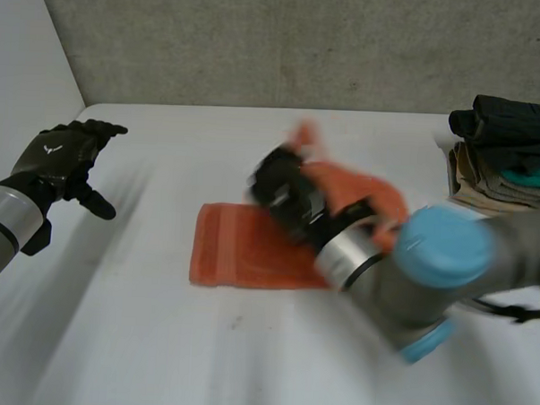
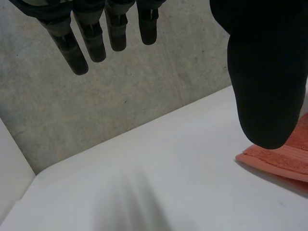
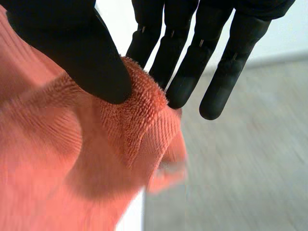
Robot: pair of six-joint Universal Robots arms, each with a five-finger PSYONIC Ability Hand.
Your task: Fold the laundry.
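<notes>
An orange towel (image 1: pixel 241 246) lies on the white table (image 1: pixel 156 341) at the middle; its right part is lifted off the surface. My right hand (image 1: pixel 284 192) holds that lifted part above the towel. In the right wrist view the thumb (image 3: pixel 91 62) pinches a corner of the towel (image 3: pixel 72 159) against the fingers (image 3: pixel 187 62). My left hand (image 1: pixel 61 157) hovers over the table's left side, well clear of the towel, fingers straight and spread. Beside its thumb (image 2: pixel 264 72) in the left wrist view lies an edge of the towel (image 2: pixel 284 161).
A stack of folded dark, tan and teal clothes (image 1: pixel 505 154) sits at the table's far right. A grey wall (image 1: pixel 304 43) runs behind the table. Bare table surface lies in front of the towel and to its left.
</notes>
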